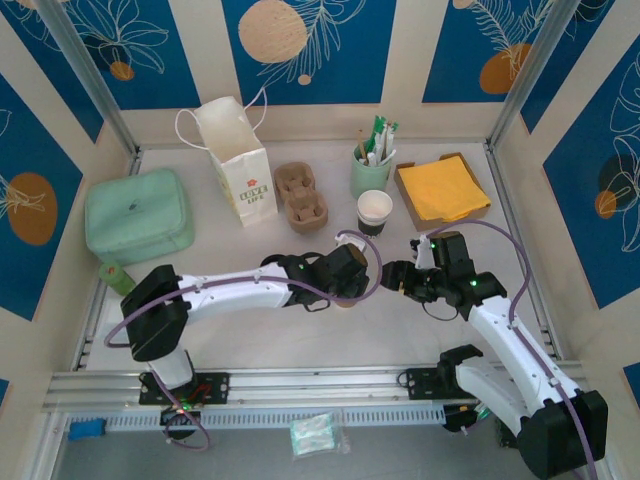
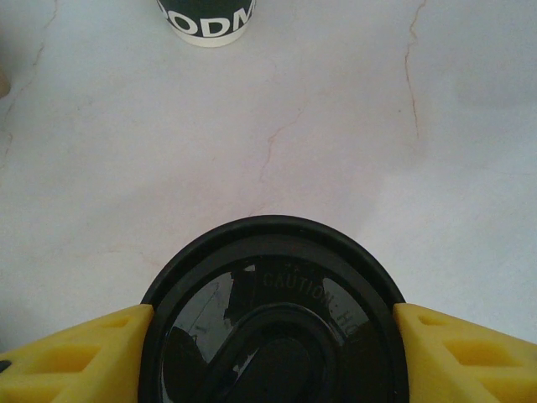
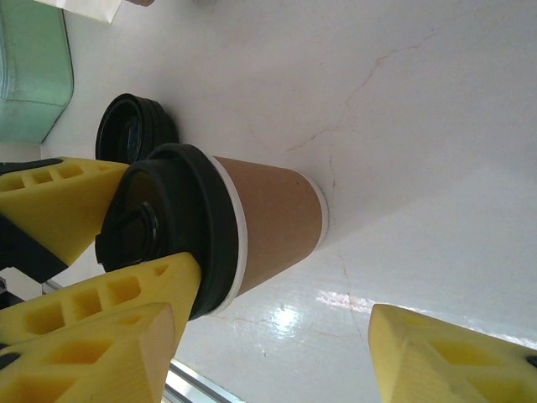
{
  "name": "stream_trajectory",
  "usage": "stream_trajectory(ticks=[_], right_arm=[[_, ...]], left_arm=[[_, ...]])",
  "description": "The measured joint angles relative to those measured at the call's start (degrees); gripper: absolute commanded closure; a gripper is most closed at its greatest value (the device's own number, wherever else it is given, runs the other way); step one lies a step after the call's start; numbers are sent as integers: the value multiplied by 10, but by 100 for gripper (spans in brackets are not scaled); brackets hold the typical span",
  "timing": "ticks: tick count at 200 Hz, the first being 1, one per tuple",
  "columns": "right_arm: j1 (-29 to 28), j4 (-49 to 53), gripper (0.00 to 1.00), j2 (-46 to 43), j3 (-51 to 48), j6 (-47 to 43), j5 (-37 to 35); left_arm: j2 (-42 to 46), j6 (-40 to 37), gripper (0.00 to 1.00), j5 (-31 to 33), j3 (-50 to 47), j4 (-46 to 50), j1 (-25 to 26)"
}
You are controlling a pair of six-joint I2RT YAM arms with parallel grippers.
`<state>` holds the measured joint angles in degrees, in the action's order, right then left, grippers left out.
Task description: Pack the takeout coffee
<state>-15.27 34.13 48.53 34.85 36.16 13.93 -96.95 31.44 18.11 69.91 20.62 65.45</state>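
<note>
Left jaws clamped across the rim of a black lid (image 2: 268, 277) seated on the brown cup (image 3: 268, 222). The rim grip was probably chosen to press the lid down square. Right jaws wide and empty, just beside the brown cup, likely ready to steady it. Spare lid (image 3: 134, 126) lay flat just beyond the brown cup. Takeout coffee (image 1: 375, 208) stood upright, uncovered and untouched, on the counter (image 2: 352, 126) on the far side of the brown cup. Held lid embossed "CAUTION"; coffee's black band read "ODM", cropped.
</note>
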Motion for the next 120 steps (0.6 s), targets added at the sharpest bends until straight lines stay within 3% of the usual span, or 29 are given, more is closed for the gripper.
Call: stream_trajectory(ticks=[54, 120], right_arm=[[3, 0, 37, 0, 0, 0, 0], [3, 0, 37, 0, 0, 0, 0]], left_arm=[[-4, 2, 35, 0, 0, 0, 1], [-4, 11, 24, 0, 0, 0, 1]])
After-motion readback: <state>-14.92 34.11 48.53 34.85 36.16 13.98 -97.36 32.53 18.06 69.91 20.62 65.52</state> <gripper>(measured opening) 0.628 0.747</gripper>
